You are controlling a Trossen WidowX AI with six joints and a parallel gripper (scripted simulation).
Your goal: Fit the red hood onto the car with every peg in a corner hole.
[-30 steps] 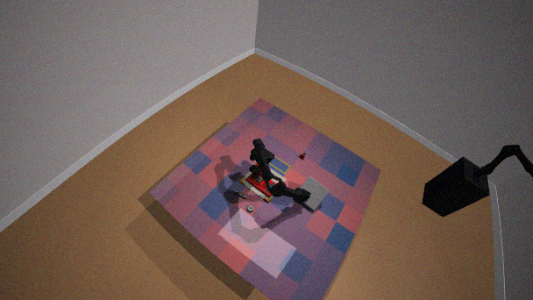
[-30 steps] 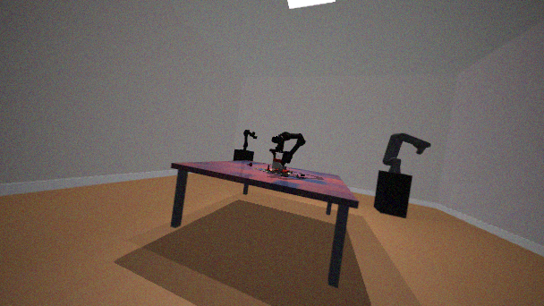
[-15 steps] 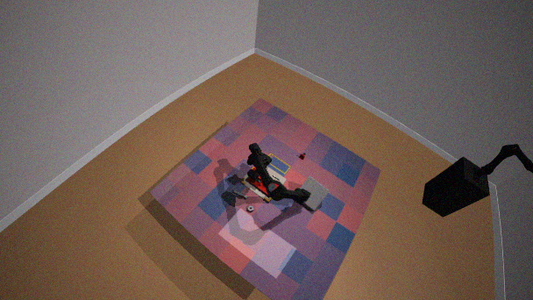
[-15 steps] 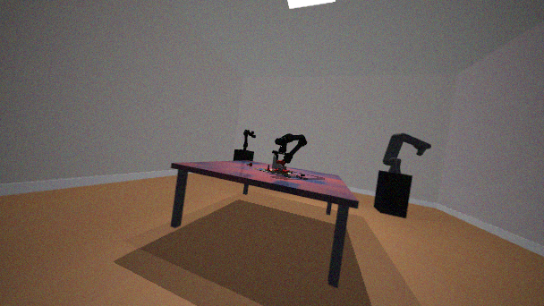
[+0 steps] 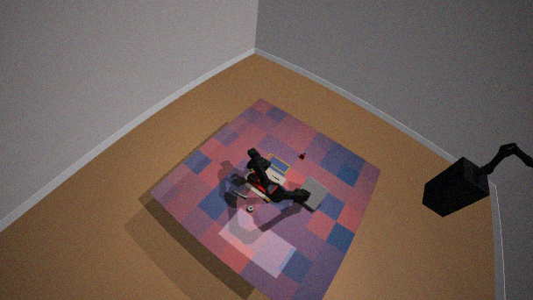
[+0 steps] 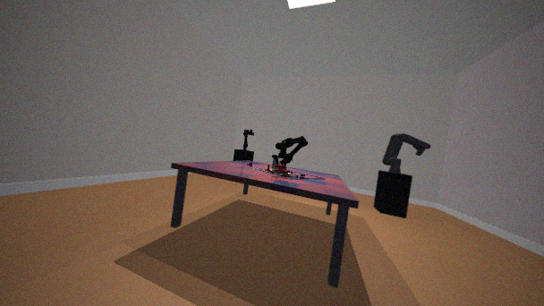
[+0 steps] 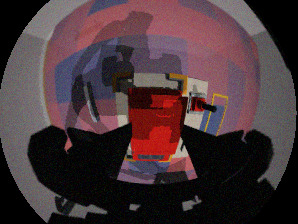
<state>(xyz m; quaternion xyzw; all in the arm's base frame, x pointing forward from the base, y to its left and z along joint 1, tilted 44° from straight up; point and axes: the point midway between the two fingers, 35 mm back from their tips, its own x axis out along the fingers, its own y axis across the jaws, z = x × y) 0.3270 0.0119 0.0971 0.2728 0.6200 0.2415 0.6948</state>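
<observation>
The red hood [image 7: 157,131] is between the fingers of my gripper [image 7: 156,125], which is shut on it. In the wrist view the hood is right over the jig [image 7: 152,80] [image 5: 258,192], a pale frame with orange-yellow corner marks. The hood looks nearly square to the jig. It hides nearly all of the chassis, the engine block and the pegs. Whether it touches the deck or hangs above it cannot be told. In the top view the arm covers most of the car, and only bits of red show; in the exterior view all this is tiny.
A pale plate [image 5: 276,176] lies beside the jig, near a yellow outline [image 5: 280,160] [image 7: 220,95]. A rod [image 5: 239,194] [image 7: 91,100], a small ring [image 5: 250,209] and a small red object [image 5: 302,156] lie on the table. Two other arms stand on black pedestals off the table.
</observation>
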